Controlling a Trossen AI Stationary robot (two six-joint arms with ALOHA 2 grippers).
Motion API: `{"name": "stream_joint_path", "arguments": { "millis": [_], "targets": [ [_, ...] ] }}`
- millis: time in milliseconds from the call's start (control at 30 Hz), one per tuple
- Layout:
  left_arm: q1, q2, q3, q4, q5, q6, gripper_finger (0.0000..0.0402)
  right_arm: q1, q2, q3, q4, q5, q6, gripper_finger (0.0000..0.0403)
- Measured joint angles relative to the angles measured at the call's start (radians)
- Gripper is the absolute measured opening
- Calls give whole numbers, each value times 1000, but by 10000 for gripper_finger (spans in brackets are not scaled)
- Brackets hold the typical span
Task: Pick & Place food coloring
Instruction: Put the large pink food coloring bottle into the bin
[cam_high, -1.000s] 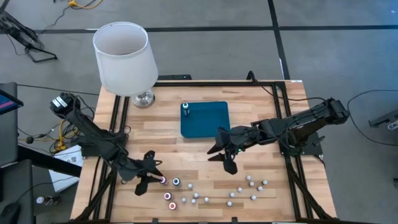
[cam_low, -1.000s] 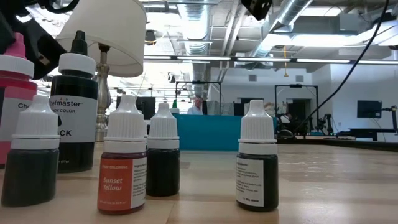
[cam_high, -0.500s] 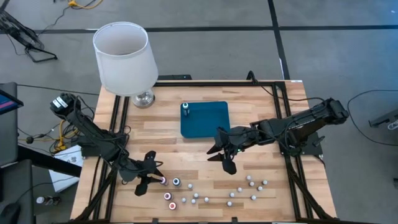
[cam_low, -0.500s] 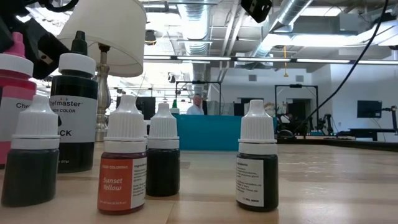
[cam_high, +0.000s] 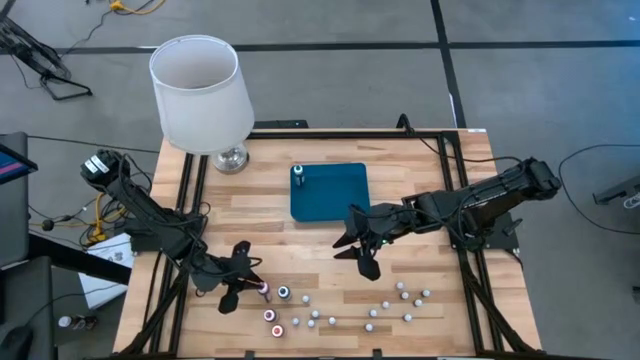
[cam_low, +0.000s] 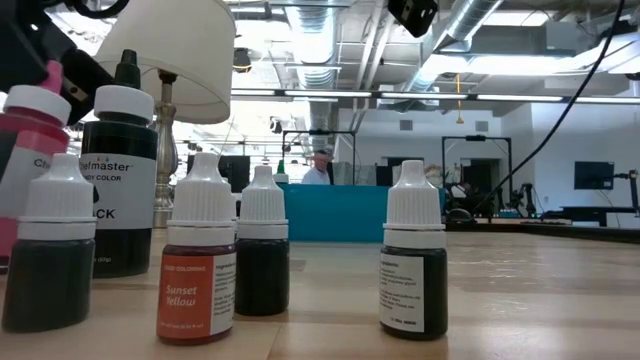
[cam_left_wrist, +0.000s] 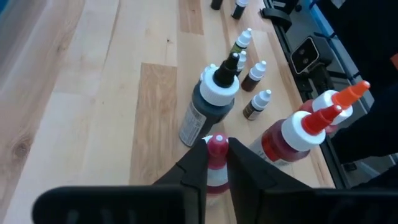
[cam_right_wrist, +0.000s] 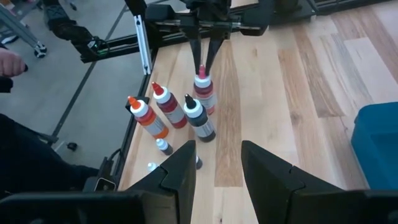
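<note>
Room: we see an open workshop with ceiling ducts and bright windows beyond the table (cam_high: 400, 170); a person (cam_low: 321, 167) stands far back.
Table: we see light wood planks in a black frame, carrying a white-shaded lamp (cam_high: 200, 95) at the far left and a teal tray (cam_high: 335, 195) near the middle.
Tray content: we find one small bottle (cam_high: 298, 177) upright at the tray's far-left corner.
Food coloring: we see the set standing along the near edge, the larger bottles at the left and many small white-capped bottles (cam_high: 405, 300) spread toward the right.
Left gripper: the left gripper (cam_left_wrist: 216, 163) is low at the near left, its two fingers pressed against the neck of a pink bottle (cam_left_wrist: 216, 149); we read this as a closed grasp.
Pink bottle: it leans in the low view (cam_low: 25, 160), just beside a black bottle (cam_left_wrist: 208, 106) and a red bottle (cam_left_wrist: 289, 140).
Right gripper: the right gripper (cam_high: 362, 250) hovers over the table just in front of the tray, fingers parted and holding nothing.
</note>
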Motion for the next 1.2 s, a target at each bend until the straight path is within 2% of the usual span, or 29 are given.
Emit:
{"name": "stream_joint_path", "arguments": {
  "millis": [233,467,700,967,1200],
  "targets": [
    [0,0,0,-7,-75,-16,39,1,0,0,0,0,0,118],
    [0,1,-1,-5,-162,-25,28,1,0,0,0,0,0,118],
    [2,1,-1,-11,-298,-57,28,1,0,2,-5,0,6,118],
    [79,-3,1,-13,-359,-76,28,1,0,2,-66,27,32,118],
    [187,-4,137,-240,-374,-3,29,11,0,2,-92,49,40,118]
  ]
}}
